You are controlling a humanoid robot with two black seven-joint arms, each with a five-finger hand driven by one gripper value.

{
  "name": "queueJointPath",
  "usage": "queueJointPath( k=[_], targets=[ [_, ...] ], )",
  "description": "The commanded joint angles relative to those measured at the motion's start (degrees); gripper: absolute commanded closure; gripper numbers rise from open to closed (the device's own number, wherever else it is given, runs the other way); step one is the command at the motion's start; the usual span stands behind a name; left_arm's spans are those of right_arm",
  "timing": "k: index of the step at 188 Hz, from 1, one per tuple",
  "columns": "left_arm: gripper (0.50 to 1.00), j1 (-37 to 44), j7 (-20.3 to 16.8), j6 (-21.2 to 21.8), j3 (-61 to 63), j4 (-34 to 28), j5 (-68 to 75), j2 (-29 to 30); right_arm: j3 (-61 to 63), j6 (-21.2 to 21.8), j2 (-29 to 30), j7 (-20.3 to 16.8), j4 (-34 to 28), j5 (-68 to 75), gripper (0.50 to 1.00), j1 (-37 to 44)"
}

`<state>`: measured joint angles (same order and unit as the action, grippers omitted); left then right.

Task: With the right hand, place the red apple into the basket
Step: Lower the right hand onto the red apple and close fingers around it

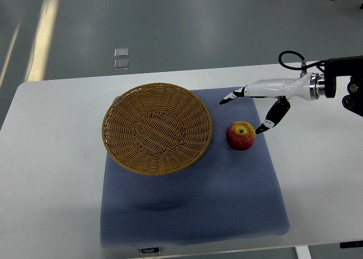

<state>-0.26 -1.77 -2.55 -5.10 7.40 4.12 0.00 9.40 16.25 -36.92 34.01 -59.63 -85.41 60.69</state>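
Starting at the left: the basket (157, 127) sits empty on the blue mat (193, 208), over the mat's back-left part, its rim toward the counter's (51, 174) left half. Just right of the basket, close to its rim but apart from it, the apple (241, 135) rests on the mat, stem up. Further right, the right robot hand (249, 109) reaches in from the counter's right edge, fingers spread wide and holding nothing; one fingertip (225, 100) points past the apple's back side, and the thumb tip (262, 128) hangs just beside the apple's right flank, and contact there is too close to call. To do this well, I'd say the hand should drop lower and center over the apple before closing, fingers wrapping both sides, so it doesn't roll toward the basket.
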Motion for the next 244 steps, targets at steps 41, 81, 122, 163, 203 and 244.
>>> queueJointPath(
  k=[41,81,122,163,203,244],
  targets=[
    [0.500,0.00,0.01,0.00,0.01,-0.02,0.01,0.00,-6.50,-9.05,0.62,0.01,0.04,-1.51,0.579,-0.40],
    [0.500,0.00,0.01,0.00,0.01,-0.02,0.01,0.00,-8.26,-12.20,1.67,-0.08,0.47,-2.21,0.579,-0.84],
    [0.500,0.00,0.01,0.00,0.01,0.07,-0.08,0.00,-9.14,-13.62,3.34,-0.34,1.00,-3.36,0.581,-1.45],
    [0.500,0.00,0.01,0.00,0.01,0.07,0.01,0.00,-9.14,-15.64,5.63,-0.43,3.46,-4.59,0.587,-2.42],
    [0.500,0.00,0.01,0.00,0.01,-0.02,-0.08,0.00,-9.14,-15.82,5.80,-0.43,4.52,-4.59,0.611,-2.68],
    [0.500,0.00,0.01,0.00,0.01,-0.02,0.01,0.00,-10.19,-15.55,5.80,-0.34,4.61,-4.59,0.711,-2.60]
  ],
)
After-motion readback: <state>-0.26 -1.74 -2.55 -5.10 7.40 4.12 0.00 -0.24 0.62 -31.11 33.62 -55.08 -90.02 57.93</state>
